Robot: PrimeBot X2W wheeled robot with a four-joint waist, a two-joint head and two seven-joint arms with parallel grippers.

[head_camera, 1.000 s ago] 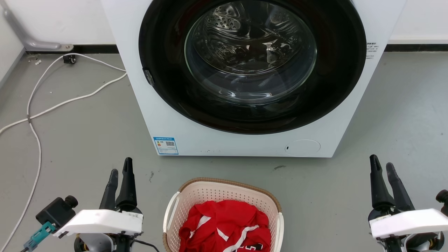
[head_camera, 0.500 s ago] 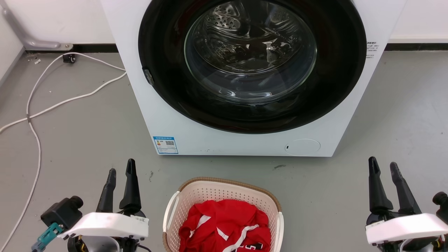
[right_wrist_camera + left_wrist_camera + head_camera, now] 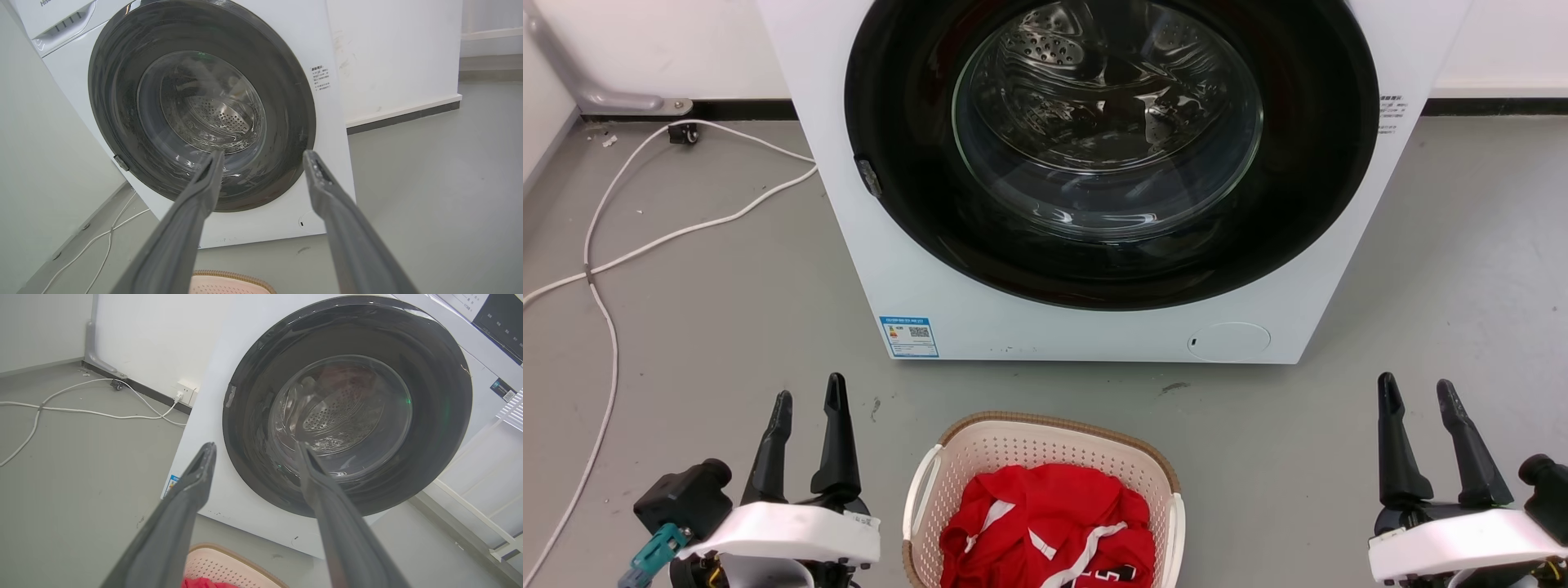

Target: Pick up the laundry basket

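Spread as wide as a second ago, left claw (image 3: 809, 390) and right claw (image 3: 1414, 384) gape empty either side of the laundry basket (image 3: 1045, 447), clear of it, red garment (image 3: 1045, 523) heaped inside

1. Left gripper (image 3: 809, 387): jaws spread as wide as a second ago, with a clear gap between the tips. Its wrist sits as high as before and hardly nearer the laundry basket (image 3: 1045, 445).
2. Right gripper (image 3: 1414, 380): jaws also as wide apart as before. Its wrist keeps its height and barely edges toward the laundry basket.
3. Everything in the head view creeps up slightly: camera move, not the things.
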